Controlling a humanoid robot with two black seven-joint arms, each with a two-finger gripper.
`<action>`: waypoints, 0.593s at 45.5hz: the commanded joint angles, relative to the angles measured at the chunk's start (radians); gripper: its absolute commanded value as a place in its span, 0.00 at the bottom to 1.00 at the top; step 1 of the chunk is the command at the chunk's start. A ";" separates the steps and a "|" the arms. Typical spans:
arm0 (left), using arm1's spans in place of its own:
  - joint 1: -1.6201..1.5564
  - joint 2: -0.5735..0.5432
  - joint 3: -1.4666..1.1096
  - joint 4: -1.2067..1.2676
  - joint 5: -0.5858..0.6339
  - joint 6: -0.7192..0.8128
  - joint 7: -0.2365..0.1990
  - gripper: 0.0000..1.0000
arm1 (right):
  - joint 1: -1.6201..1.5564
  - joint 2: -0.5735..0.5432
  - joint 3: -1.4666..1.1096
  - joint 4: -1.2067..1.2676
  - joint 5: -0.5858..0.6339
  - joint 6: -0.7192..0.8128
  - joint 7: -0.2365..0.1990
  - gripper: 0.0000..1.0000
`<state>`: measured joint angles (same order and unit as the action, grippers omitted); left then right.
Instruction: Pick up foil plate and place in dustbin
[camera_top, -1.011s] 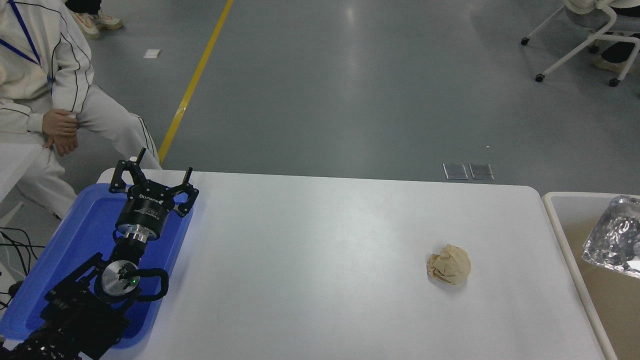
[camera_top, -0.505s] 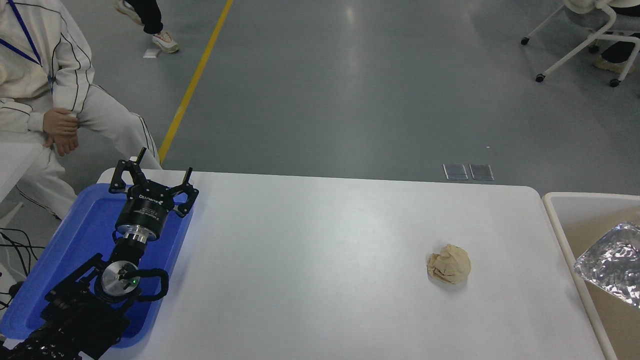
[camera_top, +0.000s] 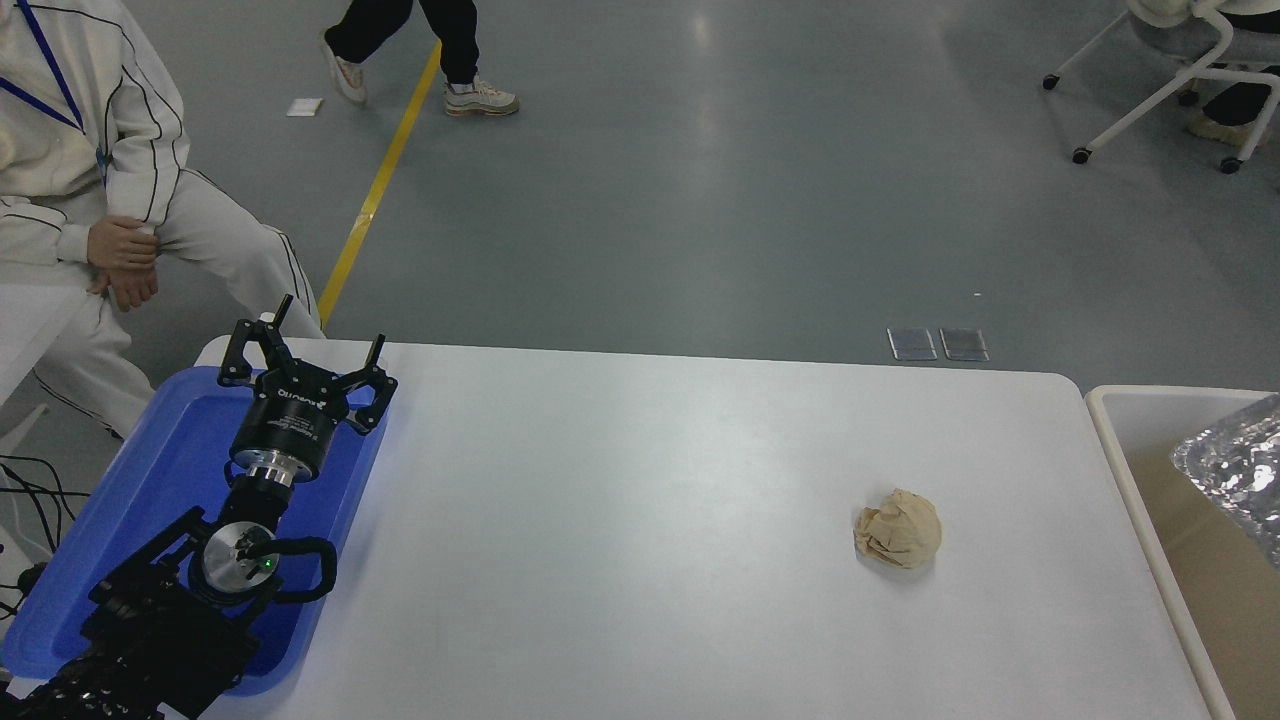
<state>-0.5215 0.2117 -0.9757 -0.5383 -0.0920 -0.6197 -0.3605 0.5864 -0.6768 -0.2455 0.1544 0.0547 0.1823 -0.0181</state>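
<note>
1. Foil plate (camera_top: 1235, 472) sits at the right edge of the frame, inside the dustbin (camera_top: 1120, 440) outline, partly cut off by the frame border. It is in the air.
2. Right gripper holds the plate. Right gripper is out of frame, so its jaw state is not visible.
3. Left gripper (camera_top: 305, 350) is at the lower left, over the blue tray (camera_top: 170, 450), jaws spread apart, holding nothing. It is the full table width away from the plate.
4. Paper ball (camera_top: 898, 529) lies on the white table (camera_top: 640, 520), right of centre, left of the bin and well apart from the plate.
5. Versus 0.5 s ago: the plate sits higher in the frame and further right, with less of it showing. At 1.0 s ago it was higher again and looked more tilted, so its pose differs in all three frames.
6. Left arm, tray and ball are unchanged across the frames.
7. Background: a seated person (camera_top: 90, 200) in white at the upper left has not moved. A walker's legs (camera_top: 440, 50) at the top have moved right, now straddling the yellow floor line (camera_top: 385, 170).
8. A chair (camera_top: 1180, 80) at the upper right is unchanged.
</note>
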 joint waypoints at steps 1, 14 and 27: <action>0.000 0.000 0.000 0.000 0.000 0.000 0.000 1.00 | -0.005 0.074 0.029 -0.001 0.024 -0.176 0.000 0.00; 0.000 0.000 0.000 0.000 0.000 0.000 0.000 1.00 | -0.033 0.097 0.086 -0.009 0.028 -0.214 0.000 0.00; 0.000 0.000 0.000 0.000 0.000 0.000 0.000 1.00 | -0.043 0.109 0.086 -0.009 0.025 -0.216 0.000 0.00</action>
<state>-0.5215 0.2117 -0.9758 -0.5383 -0.0920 -0.6197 -0.3605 0.5536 -0.5819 -0.1680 0.1473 0.0802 -0.0185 -0.0184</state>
